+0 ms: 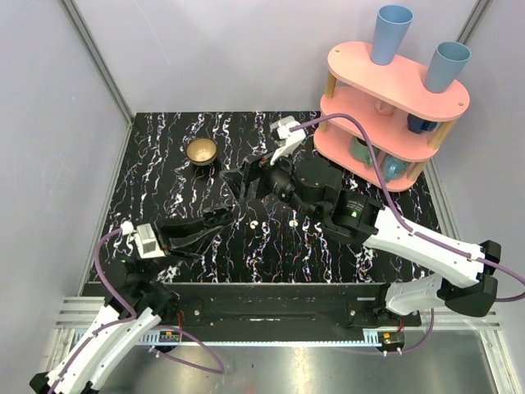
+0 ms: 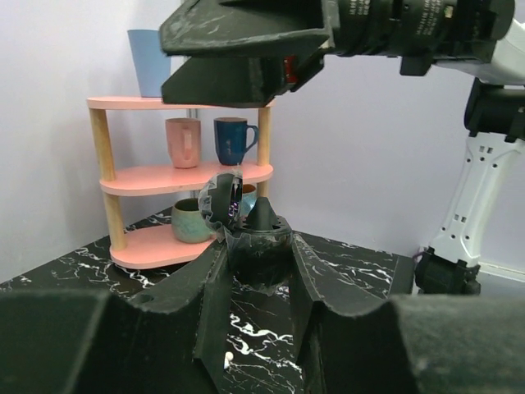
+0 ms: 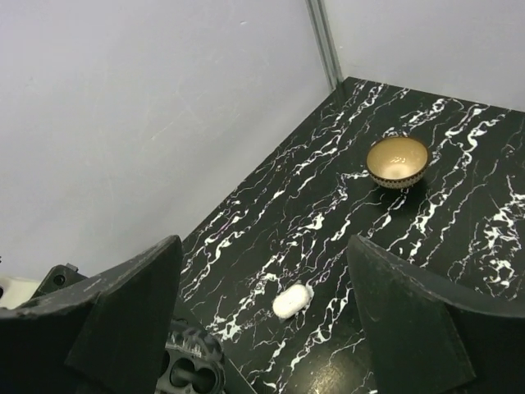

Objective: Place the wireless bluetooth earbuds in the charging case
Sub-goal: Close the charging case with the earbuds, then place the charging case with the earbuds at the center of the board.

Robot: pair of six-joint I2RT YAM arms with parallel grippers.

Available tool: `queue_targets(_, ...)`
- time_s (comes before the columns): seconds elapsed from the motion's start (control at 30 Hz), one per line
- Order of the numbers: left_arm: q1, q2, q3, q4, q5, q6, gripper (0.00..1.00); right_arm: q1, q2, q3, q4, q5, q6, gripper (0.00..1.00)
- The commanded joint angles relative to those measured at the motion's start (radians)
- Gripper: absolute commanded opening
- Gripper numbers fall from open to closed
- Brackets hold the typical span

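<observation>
Two tiny white earbuds lie on the black marble table, one (image 1: pixel 255 223) just past my left fingertips and one (image 1: pixel 293 220) further right. A white speck of a bud (image 2: pixel 226 358) shows under my left fingers. One white oval earbud lies on the table below my right gripper. My left gripper (image 1: pixel 228 215) (image 2: pixel 256 271) is shut on a small black block (image 2: pixel 258 250) with two round sockets (image 3: pixel 193 373), held off the table. My right gripper (image 1: pixel 246 176) (image 3: pixel 262 246) is open and empty, hovering over the left fingertips.
A brass bowl (image 1: pixel 201 152) (image 3: pixel 397 160) stands at the back left. A pink three-tier shelf (image 1: pixel 394 107) (image 2: pixel 189 176) with mugs and blue cups stands at the back right. Grey walls close the left and back sides.
</observation>
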Motion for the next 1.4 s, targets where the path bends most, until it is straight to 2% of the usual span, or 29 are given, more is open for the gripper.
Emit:
queue_targets(0.0,-0.001,0.033,0.069,0.036,0.101,-0.007,0.00,-0.020,0.051,0.080,-0.088,-0.102,0.032,0.89)
queue_targets(0.27,-0.001,0.065,0.100,0.045,0.154,0.000,0.00,-0.027,0.137,0.147,-0.209,-0.169,0.081,0.89)
queue_targets(0.7,-0.001,0.085,0.105,-0.013,-0.021,0.008,0.00,-0.027,0.028,-0.030,-0.221,-0.257,0.136,0.91)
queue_targets(0.8,-0.001,0.102,0.124,-0.053,-0.084,-0.001,0.00,-0.027,-0.019,-0.098,-0.201,-0.171,0.155,0.92)
queue_targets(1.0,-0.001,0.157,0.176,-0.212,-0.207,-0.035,0.00,-0.027,-0.149,-0.210,-0.135,0.212,0.147,0.98)
queue_targets(1.03,-0.001,0.168,0.189,-0.248,-0.242,-0.084,0.00,-0.027,-0.168,-0.225,-0.131,0.243,0.145,0.98)
queue_targets(1.07,-0.001,0.195,0.207,-0.363,-0.376,-0.139,0.00,-0.028,-0.185,-0.242,-0.126,0.266,0.144,0.99)
queue_targets(1.13,-0.001,0.226,0.262,-0.464,-0.478,-0.231,0.00,-0.033,-0.228,-0.290,-0.123,0.292,0.142,0.99)
queue_targets(1.37,0.001,0.390,0.249,-0.406,-0.405,-0.313,0.00,-0.045,-0.312,-0.420,-0.146,0.231,0.246,0.99)
